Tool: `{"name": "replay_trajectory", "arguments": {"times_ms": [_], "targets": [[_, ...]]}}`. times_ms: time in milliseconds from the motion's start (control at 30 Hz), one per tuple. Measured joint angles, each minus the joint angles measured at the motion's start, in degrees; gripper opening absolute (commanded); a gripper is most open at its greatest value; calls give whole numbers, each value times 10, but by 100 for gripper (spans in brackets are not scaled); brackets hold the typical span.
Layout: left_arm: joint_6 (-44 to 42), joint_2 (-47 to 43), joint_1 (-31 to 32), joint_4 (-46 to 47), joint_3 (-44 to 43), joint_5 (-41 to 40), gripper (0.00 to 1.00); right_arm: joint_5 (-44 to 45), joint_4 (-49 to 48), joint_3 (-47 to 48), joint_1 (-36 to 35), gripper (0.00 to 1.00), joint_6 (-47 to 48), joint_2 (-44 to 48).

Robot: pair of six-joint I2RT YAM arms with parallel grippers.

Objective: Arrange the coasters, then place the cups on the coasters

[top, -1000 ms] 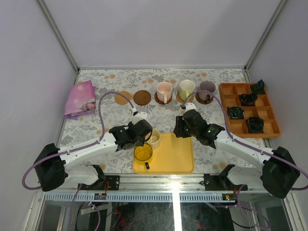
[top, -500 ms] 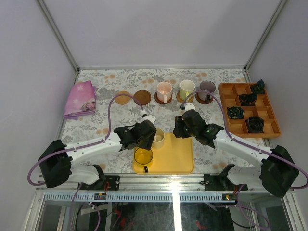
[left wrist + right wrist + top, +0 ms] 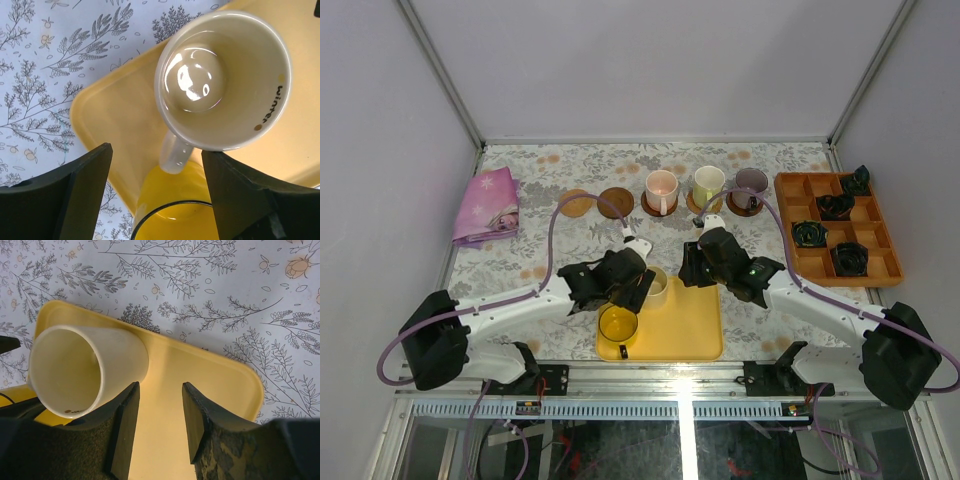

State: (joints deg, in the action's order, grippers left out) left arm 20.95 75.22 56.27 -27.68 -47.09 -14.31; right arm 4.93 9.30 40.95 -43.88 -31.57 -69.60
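Two bare coasters, one tan (image 3: 577, 204) and one dark brown (image 3: 615, 202), lie at the back. Beside them the pink cup (image 3: 662, 187), pale green cup (image 3: 708, 184) and purple-grey cup (image 3: 751, 186) each stand on a coaster. The cream cup (image 3: 225, 80) and yellow cup (image 3: 185, 212) stand on the yellow tray (image 3: 685, 325). My left gripper (image 3: 156, 192) hangs open above them, with the cream cup's handle (image 3: 175, 152) between its fingers and untouched. My right gripper (image 3: 160, 430) is open over the tray (image 3: 210, 385). Its left finger is just beside the cream cup (image 3: 85, 370).
A folded pink cloth (image 3: 487, 205) lies at the back left. An orange compartment box (image 3: 837, 228) with small black objects stands at the right. The two grippers are close together over the tray's far edge.
My left gripper has moved right, over the cream cup, and its jaws have opened wider. The right arm has hardly moved.
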Motion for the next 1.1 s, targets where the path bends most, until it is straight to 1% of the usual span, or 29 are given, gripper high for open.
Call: {"name": "replay_trajectory", "arguments": {"times_ms": [267, 400, 567, 800, 967, 1100], "targets": [[-31, 34, 3, 29, -2, 11, 71, 0, -2, 0, 0, 47, -2, 0], [-39, 48, 3, 31, -8, 22, 66, 0, -2, 0, 0, 47, -4, 0], [-41, 54, 3, 45, -12, 39, 47, 0, -3, 0, 0, 47, -5, 0], [-42, 65, 4, 64, -20, 67, 31, -1, -9, 0, 0, 47, -6, 0], [-43, 81, 7, 72, -22, 83, 18, -1, -10, 0, 0, 47, -7, 0], [-43, 89, 11, 72, -24, 89, 10, -1, -10, 0, 0, 47, -9, 0]]}}
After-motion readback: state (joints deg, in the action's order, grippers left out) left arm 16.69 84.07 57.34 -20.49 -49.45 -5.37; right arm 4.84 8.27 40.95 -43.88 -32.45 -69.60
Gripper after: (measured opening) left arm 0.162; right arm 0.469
